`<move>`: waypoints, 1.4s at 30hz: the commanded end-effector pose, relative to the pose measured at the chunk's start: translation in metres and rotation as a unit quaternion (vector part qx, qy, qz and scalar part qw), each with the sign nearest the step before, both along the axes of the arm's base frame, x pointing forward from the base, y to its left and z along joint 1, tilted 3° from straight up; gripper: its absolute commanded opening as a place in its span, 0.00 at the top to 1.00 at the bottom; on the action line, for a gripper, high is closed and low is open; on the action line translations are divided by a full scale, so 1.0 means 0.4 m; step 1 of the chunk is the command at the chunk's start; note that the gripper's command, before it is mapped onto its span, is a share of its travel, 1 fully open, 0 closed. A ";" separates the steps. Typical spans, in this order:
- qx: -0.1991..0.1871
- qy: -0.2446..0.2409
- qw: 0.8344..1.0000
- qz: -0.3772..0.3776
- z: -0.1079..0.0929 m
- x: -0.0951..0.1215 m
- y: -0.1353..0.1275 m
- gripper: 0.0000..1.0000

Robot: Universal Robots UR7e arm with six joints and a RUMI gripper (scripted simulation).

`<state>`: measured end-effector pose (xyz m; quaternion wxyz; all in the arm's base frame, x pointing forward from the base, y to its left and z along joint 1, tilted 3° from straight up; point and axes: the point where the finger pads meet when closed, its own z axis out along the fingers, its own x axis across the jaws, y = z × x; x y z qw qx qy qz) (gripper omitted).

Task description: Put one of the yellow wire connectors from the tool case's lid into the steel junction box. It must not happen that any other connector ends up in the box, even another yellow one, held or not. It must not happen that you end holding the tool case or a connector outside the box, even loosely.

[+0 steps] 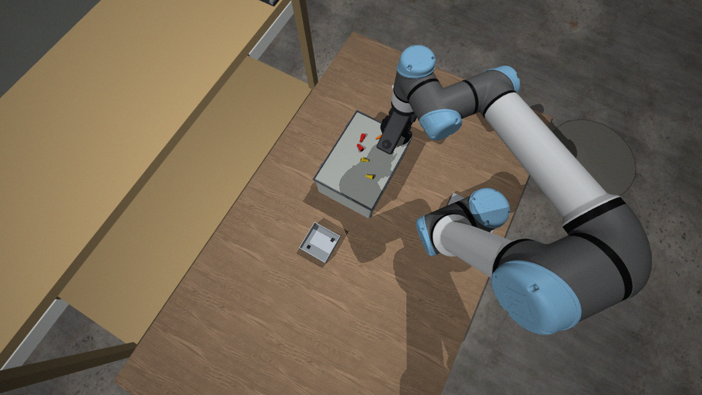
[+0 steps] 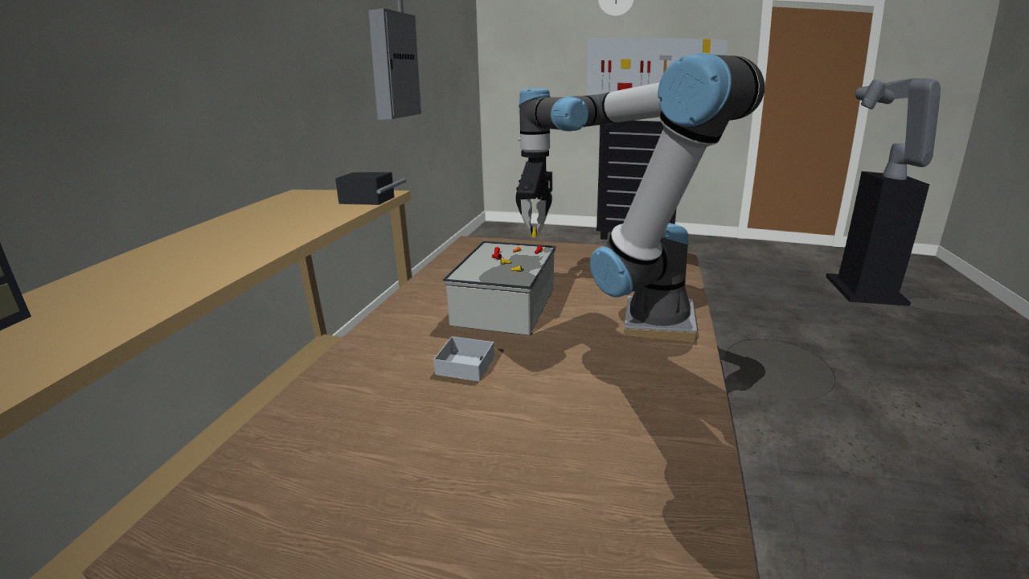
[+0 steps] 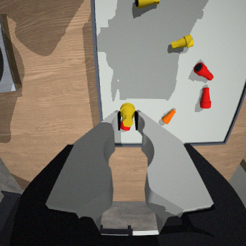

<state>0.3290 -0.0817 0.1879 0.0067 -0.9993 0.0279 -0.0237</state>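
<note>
My gripper [image 3: 127, 112] is shut on a yellow wire connector [image 3: 127, 113] and holds it a little above the far right corner of the tool case's grey lid [image 1: 360, 164]. It also shows in the exterior view [image 2: 534, 231], hanging at the fingertips above the case [image 2: 500, 284]. Two more yellow connectors [image 3: 184, 42] [image 3: 147, 3] lie on the lid. A red connector [image 3: 125, 128] lies on the lid right below the held one, mostly hidden. The open steel junction box [image 1: 320, 241] [image 2: 465, 358] stands on the table in front of the case.
Two red connectors [image 3: 203, 71] [image 3: 205, 98] and an orange one [image 3: 169, 116] lie on the lid. A long wooden workbench [image 1: 98, 122] runs along the table's left side. My arm's base [image 2: 658, 305] stands right of the case.
</note>
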 end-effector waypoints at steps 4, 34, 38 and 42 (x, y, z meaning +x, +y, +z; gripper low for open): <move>0.000 0.000 1.000 0.000 0.025 -0.001 -0.001 1.00; 0.000 0.000 1.000 0.000 0.026 0.005 0.027 1.00; 0.000 0.000 1.000 0.000 0.026 0.007 0.034 1.00; 0.000 0.000 1.000 0.000 0.027 0.012 0.052 1.00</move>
